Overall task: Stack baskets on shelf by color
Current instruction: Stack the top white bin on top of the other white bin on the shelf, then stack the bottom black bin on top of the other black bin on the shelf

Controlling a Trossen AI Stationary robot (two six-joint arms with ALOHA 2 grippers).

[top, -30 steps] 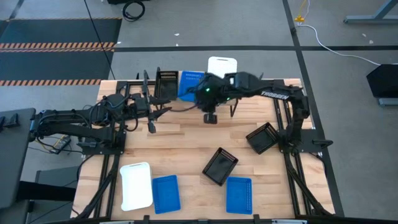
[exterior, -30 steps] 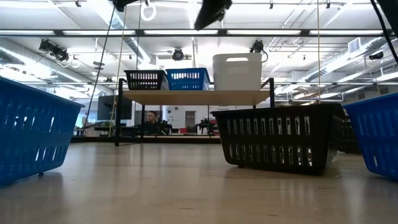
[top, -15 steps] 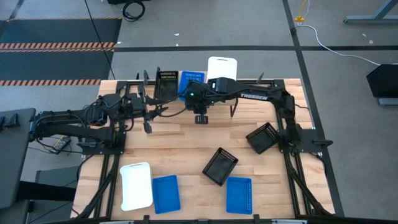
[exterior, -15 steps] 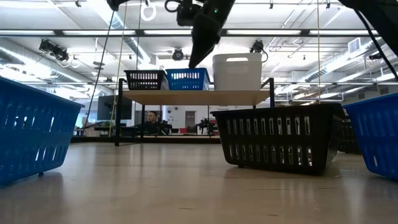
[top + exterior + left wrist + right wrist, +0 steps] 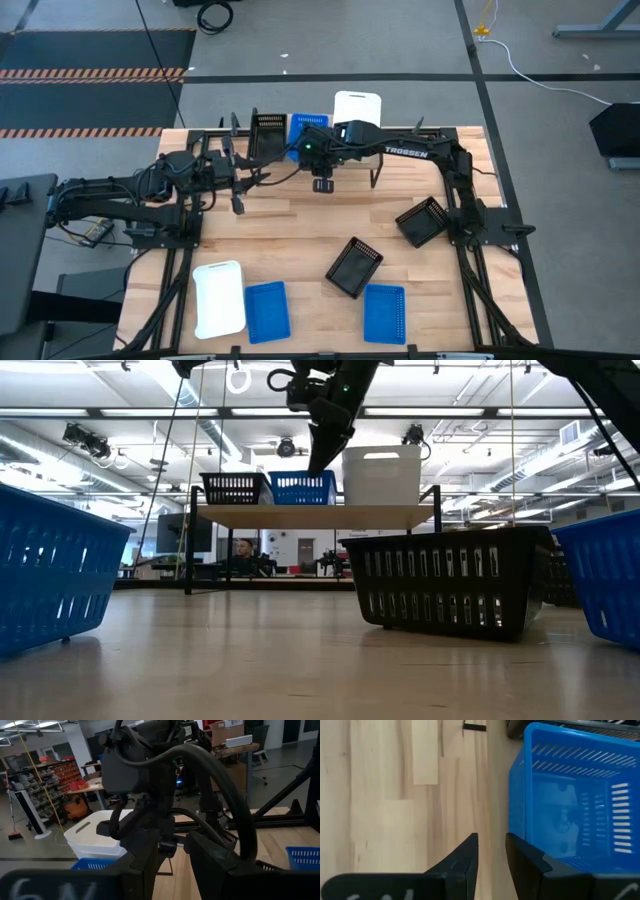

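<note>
Three baskets stand in a row on the shelf [image 5: 395, 160] at the table's far edge: black [image 5: 268, 131], blue [image 5: 306, 127] and white [image 5: 357, 104]. My right gripper [image 5: 322, 186] points down with a narrow gap between its fingers. It hangs just above the near rim of the blue basket [image 5: 570, 805], with wood showing between the fingers [image 5: 491, 840]. In the low view the right gripper [image 5: 318, 460] ends at the blue basket's [image 5: 300, 487] top edge. My left gripper [image 5: 240, 200] waits open, left of the shelf. My right gripper comes from above at the near wall [image 5: 516, 795] of the blue basket on the shelf. One finger [image 5: 525, 857] lines up with that wall. I cannot tell whether it touches the basket, and nothing sits between the fingers.
On the table's near half lie a white basket [image 5: 220, 298], two blue ones [image 5: 267, 310] [image 5: 384, 312] and a black one [image 5: 354, 266]. Another black basket [image 5: 422, 220] lies by the right arm's base. Bare wood shows between the shelf and these baskets.
My right gripper has moved toward the table's left and come down, from in front of the white basket to the blue basket on the shelf. The baskets have stayed where they were.
</note>
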